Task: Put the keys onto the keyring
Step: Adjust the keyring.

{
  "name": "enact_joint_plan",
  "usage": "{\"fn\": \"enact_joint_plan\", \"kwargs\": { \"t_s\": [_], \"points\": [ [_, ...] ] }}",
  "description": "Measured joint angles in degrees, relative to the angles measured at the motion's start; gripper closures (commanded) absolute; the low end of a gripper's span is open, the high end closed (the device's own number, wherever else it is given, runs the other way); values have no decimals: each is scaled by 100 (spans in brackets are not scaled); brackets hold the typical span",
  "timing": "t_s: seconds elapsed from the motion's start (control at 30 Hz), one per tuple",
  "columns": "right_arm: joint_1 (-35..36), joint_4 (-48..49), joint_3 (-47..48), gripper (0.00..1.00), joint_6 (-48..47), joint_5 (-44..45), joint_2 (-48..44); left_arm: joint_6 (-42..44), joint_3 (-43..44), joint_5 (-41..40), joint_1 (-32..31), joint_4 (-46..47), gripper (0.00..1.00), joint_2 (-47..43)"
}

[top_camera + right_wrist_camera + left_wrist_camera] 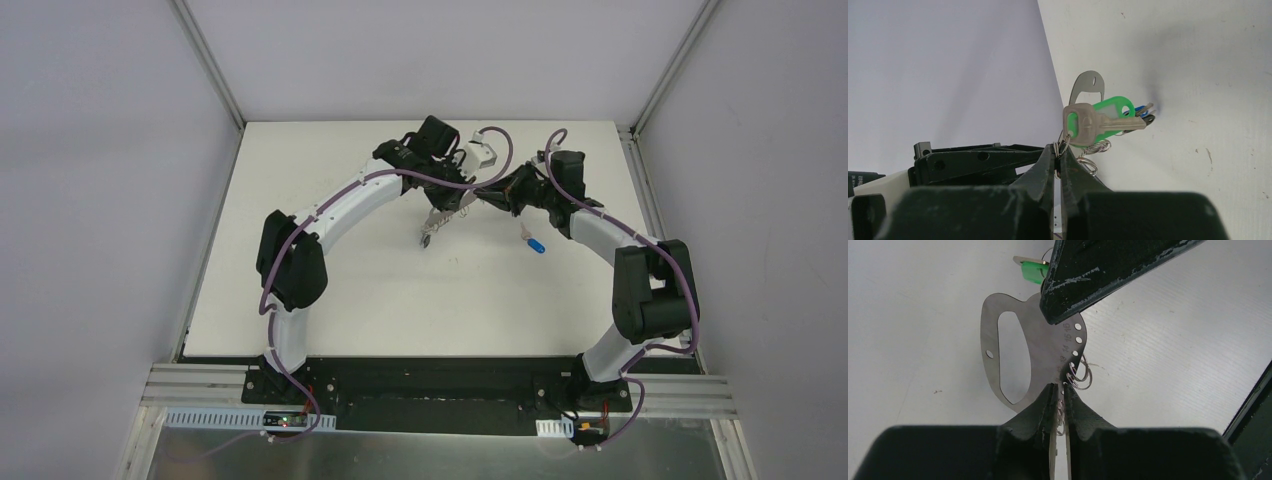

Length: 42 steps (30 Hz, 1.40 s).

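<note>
The left gripper (1059,389) fills its own wrist view, fingers pinched narrow on the lower edge of the keyring (1044,350). That is a flat grey plate with an oval slot. It is held off the desk (350,300), around the middle from front to back and about midway between the left and right edges. A row of small rings (1080,375) hangs from the plate's holes, just beside the left fingertips.

Right of that, the green key (1098,120) sticks out level beside the plate. The right gripper (1058,152) has its fingers closed narrow at the key's head, where the rings bunch. I cannot tell whether it grips the key itself or a ring, nor whether the key is already threaded on.

The step looks like working the green key onto a ring. To do it well, the left gripper should hold the plate dead steady. The right should turn the key gently round the ring's coil and not pull, since a tug could twist the thin plate out of the left grip.

The blue key (535,244) lies on the desk further right, about midway between the front and back edges. It is apart from both grippers and not yet on the keyring.
</note>
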Motion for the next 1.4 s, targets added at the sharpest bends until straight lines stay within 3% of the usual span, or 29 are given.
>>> {"fn": "enact_joint_plan", "kwargs": {
  "t_s": [0.77, 1.03, 1.2, 1.4],
  "points": [
    [-17, 0, -79, 100, -4, 4, -17, -92, -348, 299, 2, 57, 76, -240],
    [-28, 4, -98, 100, 7, 2, -17, 146, -664, -308, -125, -9, 74, -614],
    [-66, 50, -190, 100, 74, -9, -59, -568, -695, -293, -201, -153, 73, -841],
    [-136, 138, -190, 100, 208, -13, -63, -1961, -1368, 522, -199, 87, 72, -997]
  ]
}}
